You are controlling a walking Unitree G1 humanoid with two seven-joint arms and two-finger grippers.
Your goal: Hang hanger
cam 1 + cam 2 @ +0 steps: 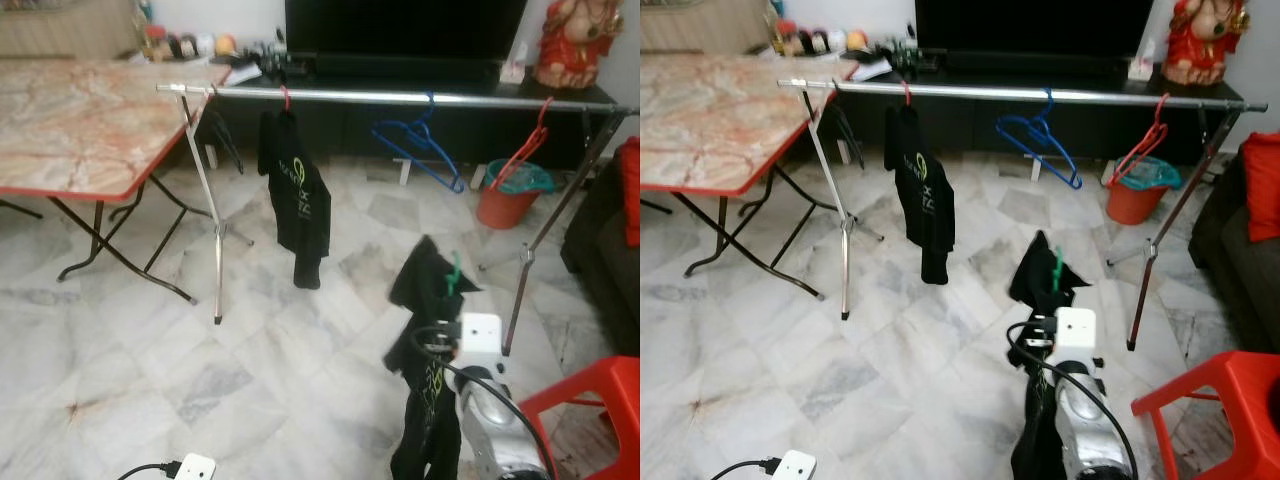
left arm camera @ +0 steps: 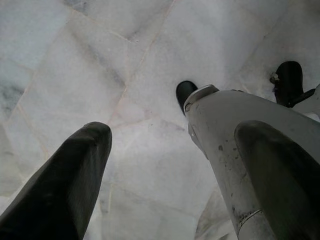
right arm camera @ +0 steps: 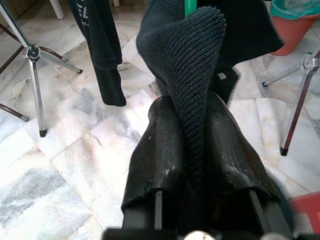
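My right gripper (image 3: 192, 150) is shut on the ribbed collar of a black garment (image 1: 425, 400) that hangs on a green hanger (image 1: 454, 275); its green hook pokes up above the cloth. It is held low, in front of the silver clothes rail (image 1: 400, 97). On that rail hang a black shirt on a red hanger (image 1: 297, 190), an empty blue hanger (image 1: 420, 145) and an empty red hanger (image 1: 525, 145). My left gripper (image 2: 170, 150) hangs open over the marble floor beside my leg.
A marble-top folding table (image 1: 80, 120) stands at the left. A red plastic stool (image 1: 590, 400) is at the right, close to my arm. An orange bucket (image 1: 510, 195) sits behind the rail's right tripod leg (image 1: 520, 290). A dark TV cabinet (image 1: 400, 70) lines the back.
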